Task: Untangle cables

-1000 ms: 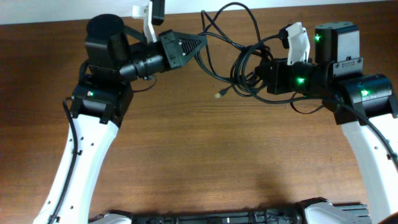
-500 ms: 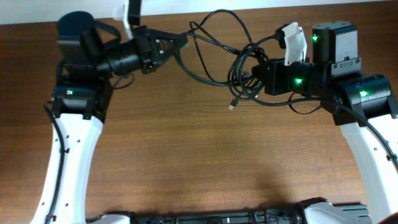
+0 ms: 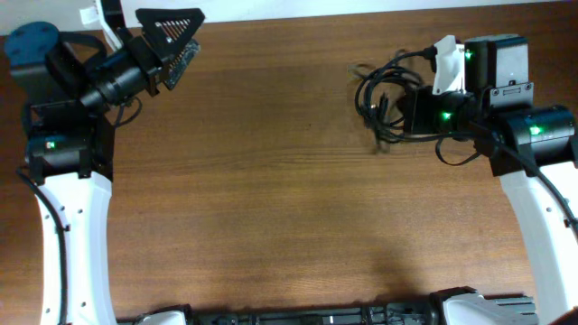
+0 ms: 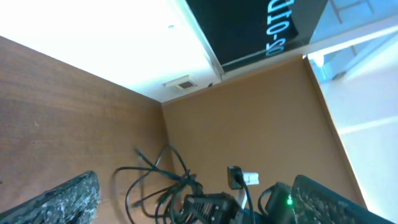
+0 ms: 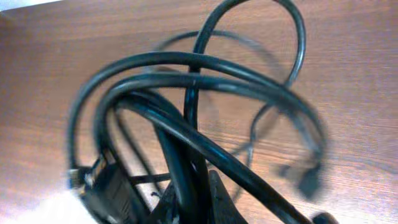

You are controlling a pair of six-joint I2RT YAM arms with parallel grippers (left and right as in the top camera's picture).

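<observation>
A bundle of black cables (image 3: 381, 90) hangs in loose loops above the brown table at the far right. My right gripper (image 3: 408, 110) is shut at the bundle's right side. In the right wrist view the cables (image 5: 205, 81) arch out from the right gripper (image 5: 196, 196), whose fingers are shut. My left gripper (image 3: 183, 42) hangs at the far left, open wide and empty, well away from the bundle. The left wrist view shows the cables (image 4: 165, 186) far ahead, between the spread fingers (image 4: 68, 199) of my left gripper (image 4: 193, 186).
The table's back edge (image 3: 298, 16) runs just behind both grippers, with a white wall beyond. A cable end with a small plug (image 3: 377, 147) trails toward the table's middle. A dark panel (image 4: 255, 28) stands beyond the far edge.
My left gripper has let go of the cable, opened wide and swung left and back. The stretched loops have fallen back into a compact bundle at the right gripper, which stays shut.
</observation>
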